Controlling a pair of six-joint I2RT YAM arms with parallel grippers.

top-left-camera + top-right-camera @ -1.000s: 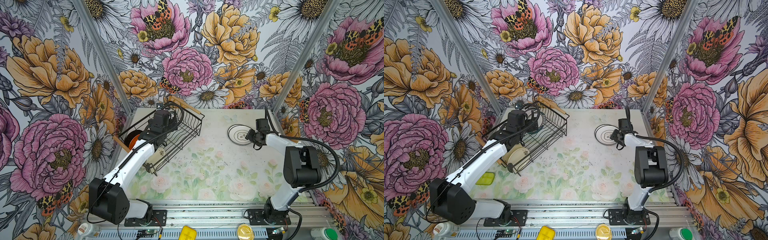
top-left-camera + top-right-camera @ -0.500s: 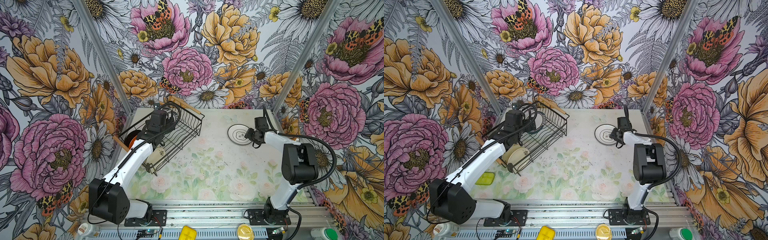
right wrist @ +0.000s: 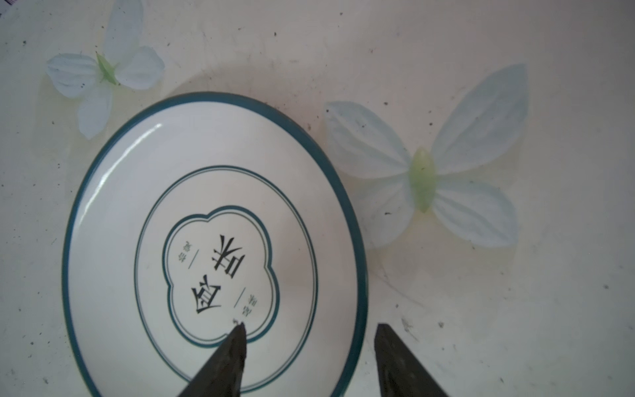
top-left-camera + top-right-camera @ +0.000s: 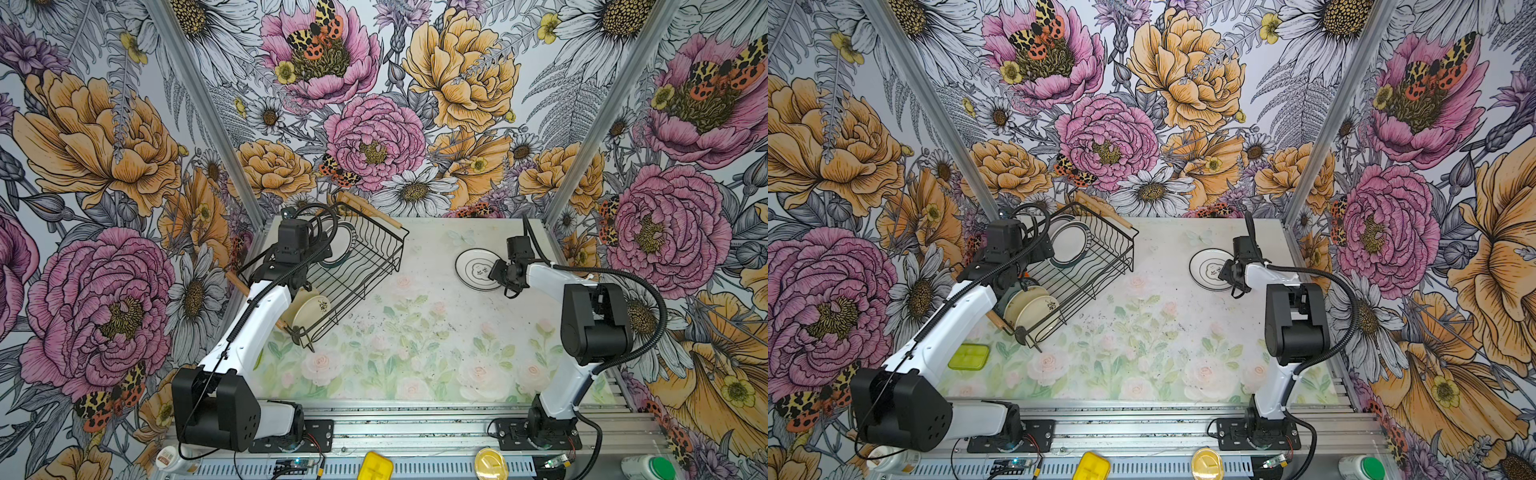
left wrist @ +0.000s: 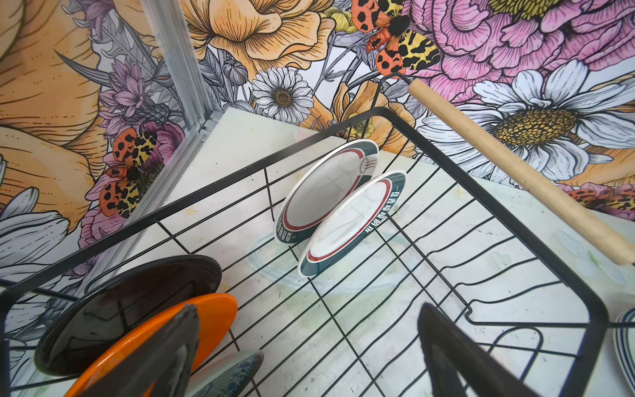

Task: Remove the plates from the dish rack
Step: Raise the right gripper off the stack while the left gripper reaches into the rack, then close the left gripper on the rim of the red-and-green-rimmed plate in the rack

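Left pincer [image 5: 307,309] wide apart, empty, over dish rack [image 4: 365,266]; right pincer [image 3: 309,326] apart, straddling plate [image 3: 206,206] rim

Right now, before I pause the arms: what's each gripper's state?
Left gripper: open, empty, over the dish rack.
Right gripper: open, straddling the rim of the plate lying flat.

I count one dish rack [image 4: 374,249] holding two large plates [image 5: 326,192] and five small plates [image 5: 130,306]. One plate [image 3: 120,240] lies flat outside it.
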